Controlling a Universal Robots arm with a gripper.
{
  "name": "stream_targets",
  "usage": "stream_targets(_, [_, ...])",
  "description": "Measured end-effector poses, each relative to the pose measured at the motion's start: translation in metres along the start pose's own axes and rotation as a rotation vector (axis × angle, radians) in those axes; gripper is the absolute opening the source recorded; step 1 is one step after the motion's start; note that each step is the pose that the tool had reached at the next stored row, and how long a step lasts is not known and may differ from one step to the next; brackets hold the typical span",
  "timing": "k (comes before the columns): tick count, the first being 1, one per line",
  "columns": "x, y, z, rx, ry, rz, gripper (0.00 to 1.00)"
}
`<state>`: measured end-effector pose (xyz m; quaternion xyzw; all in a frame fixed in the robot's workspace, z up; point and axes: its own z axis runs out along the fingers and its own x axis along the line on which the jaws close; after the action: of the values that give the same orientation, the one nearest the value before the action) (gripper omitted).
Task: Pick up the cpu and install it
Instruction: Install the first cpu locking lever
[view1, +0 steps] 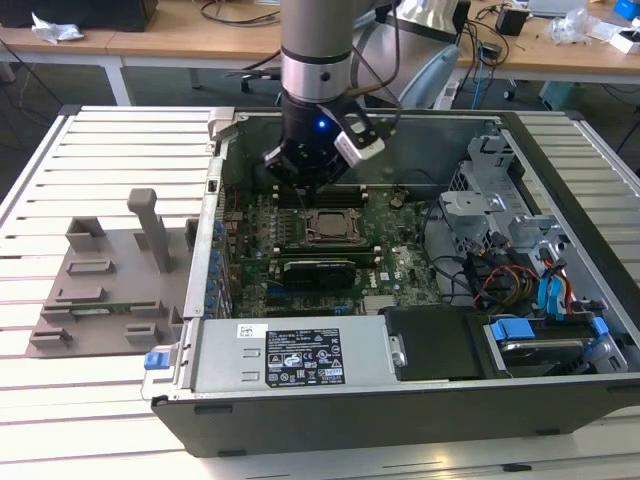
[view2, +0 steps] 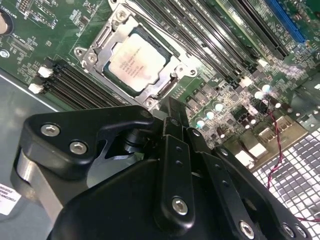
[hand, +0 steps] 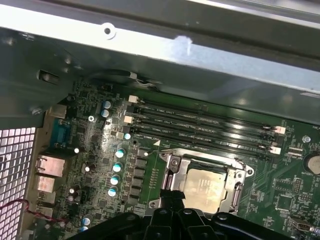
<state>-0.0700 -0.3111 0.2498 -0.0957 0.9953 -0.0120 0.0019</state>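
Cpu (view2: 134, 64) sits flat inside the socket frame (view2: 176, 65) on the motherboard (hand: 95, 165), within the open computer case (view1: 560, 300); you see it in both wrist views. Your gripper (view2: 172, 112) hangs just above it at the frame's edge, holding nothing. Its jaws are pressed together. The gripper body hides part of the frame and the nearby board.
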Motion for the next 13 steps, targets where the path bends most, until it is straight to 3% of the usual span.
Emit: stream_targets(13, [0.0102, 0.0020, -0.0001, 0.0002, -0.0009, 0.000, 0.11])
